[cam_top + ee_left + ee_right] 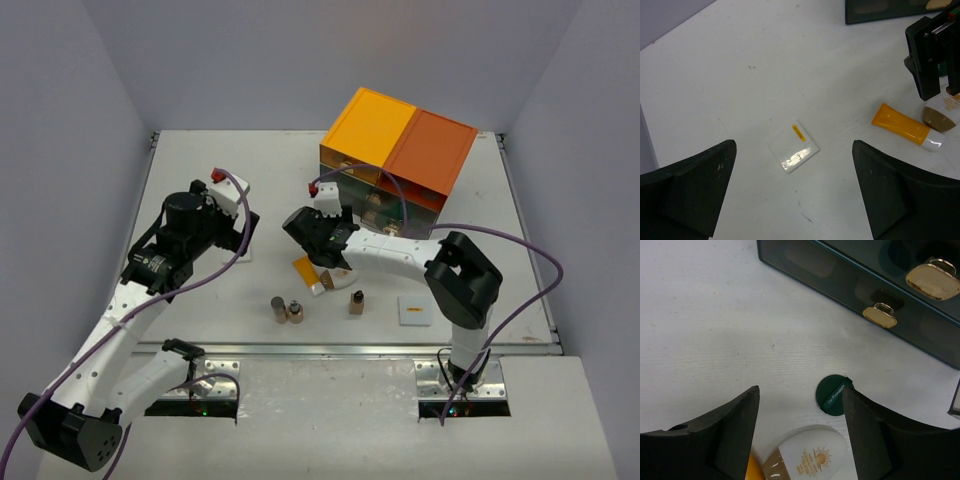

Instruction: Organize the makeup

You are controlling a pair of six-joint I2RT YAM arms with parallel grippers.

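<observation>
A flat white square (792, 148) with a yellow label lies on the table under my open left gripper (794, 145), between its fingers and untouched. To its right are the orange tube (900, 125) and the white oval piece (939, 119). My right gripper (800, 390) hangs open over that white oval piece (810, 455), holding nothing. A dark green disc (834, 395) lies flat by its right finger. From above, the left gripper (245, 225) and the right gripper (305, 240) are apart, with the orange tube (305, 270) below the right one. Three tiny brown bottles (296, 312) stand nearer the front.
The orange-topped drawer chest (400, 150) stands at the back right, its dark drawers with gold handles (879, 315) shut, close ahead of my right gripper. A second flat white square (415, 310) lies at the front right. Purple cables loop over both arms.
</observation>
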